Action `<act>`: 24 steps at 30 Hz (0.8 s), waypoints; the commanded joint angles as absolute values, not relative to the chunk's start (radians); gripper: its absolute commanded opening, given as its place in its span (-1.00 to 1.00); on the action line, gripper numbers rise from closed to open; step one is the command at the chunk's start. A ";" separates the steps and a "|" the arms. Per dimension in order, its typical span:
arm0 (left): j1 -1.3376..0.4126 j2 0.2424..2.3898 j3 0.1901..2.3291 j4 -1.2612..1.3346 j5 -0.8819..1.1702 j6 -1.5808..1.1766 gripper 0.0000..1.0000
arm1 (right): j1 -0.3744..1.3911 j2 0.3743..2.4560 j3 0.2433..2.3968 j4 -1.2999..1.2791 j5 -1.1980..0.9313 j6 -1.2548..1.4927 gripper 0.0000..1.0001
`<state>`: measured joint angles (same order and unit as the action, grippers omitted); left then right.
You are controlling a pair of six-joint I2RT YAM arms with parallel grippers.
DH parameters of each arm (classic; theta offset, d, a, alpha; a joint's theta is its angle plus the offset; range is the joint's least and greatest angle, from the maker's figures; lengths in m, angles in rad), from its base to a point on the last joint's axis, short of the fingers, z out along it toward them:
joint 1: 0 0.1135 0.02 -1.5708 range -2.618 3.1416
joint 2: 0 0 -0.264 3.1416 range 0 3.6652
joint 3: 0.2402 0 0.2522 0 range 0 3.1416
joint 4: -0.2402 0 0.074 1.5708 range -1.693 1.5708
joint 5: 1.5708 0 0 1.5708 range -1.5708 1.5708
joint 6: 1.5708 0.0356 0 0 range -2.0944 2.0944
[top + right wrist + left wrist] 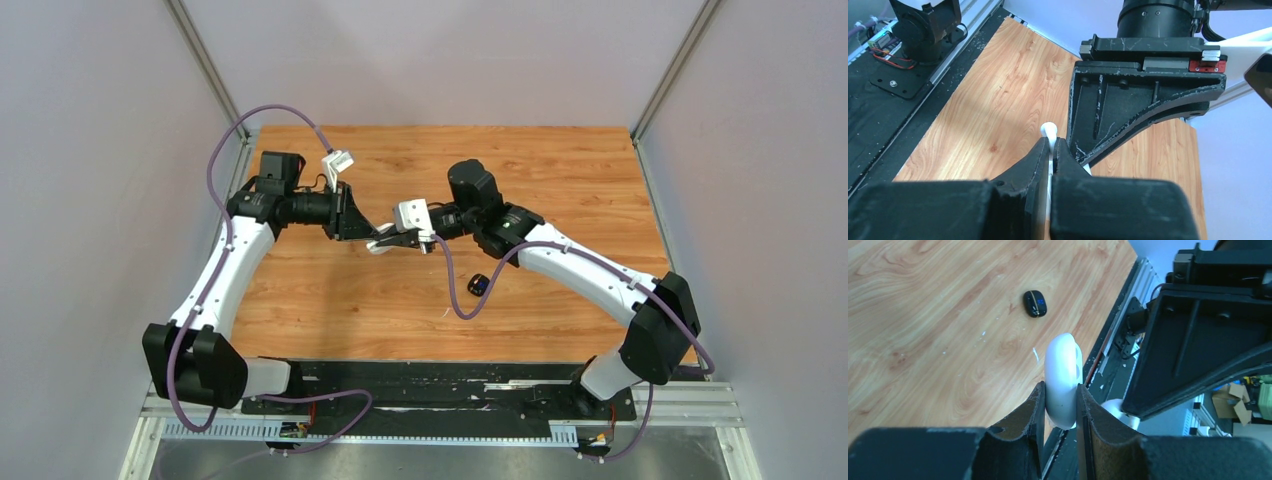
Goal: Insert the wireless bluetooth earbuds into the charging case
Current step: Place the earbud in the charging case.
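Note:
My left gripper is shut on a white pebble-shaped charging case, which stands on edge between the two fingers, above the table. In the top view the case shows as a small white shape where both grippers meet at mid-table. My right gripper is shut on a thin white earbud, whose rounded tip pokes out past the fingertips, right beside the left gripper's black finger. A white rounded bit shows under the right gripper's finger in the left wrist view. I cannot tell whether the earbud touches the case.
A small black oval case with a blue mark lies on the wooden table, below the right forearm; the same case shows in the left wrist view. Grey walls and metal posts surround the table. The arm bases and a black rail line the near edge.

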<state>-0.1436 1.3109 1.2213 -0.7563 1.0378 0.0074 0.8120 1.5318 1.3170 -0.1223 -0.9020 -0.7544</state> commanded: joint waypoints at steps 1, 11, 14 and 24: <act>-0.144 1.262 1.204 -0.714 1.114 -0.046 -1.00 | 0.829 1.516 1.298 -0.064 -0.887 -0.793 -1.00; -0.144 1.243 1.200 -0.722 1.114 -0.036 -1.00 | 0.844 1.505 1.290 -0.099 -0.852 -0.842 -1.00; -0.144 1.238 1.202 -0.732 1.100 -0.021 -1.00 | 0.846 1.501 1.291 -0.113 -0.843 -0.854 -1.00; -0.144 1.232 1.197 -0.774 1.046 0.056 -1.00 | 0.847 1.471 1.297 -0.134 -0.838 -0.858 -1.00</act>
<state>-0.1436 1.2667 1.1976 -0.7589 1.0607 0.0078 0.8425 1.5257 1.2873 -0.1303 -0.8345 -0.8398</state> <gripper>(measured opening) 0.307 0.022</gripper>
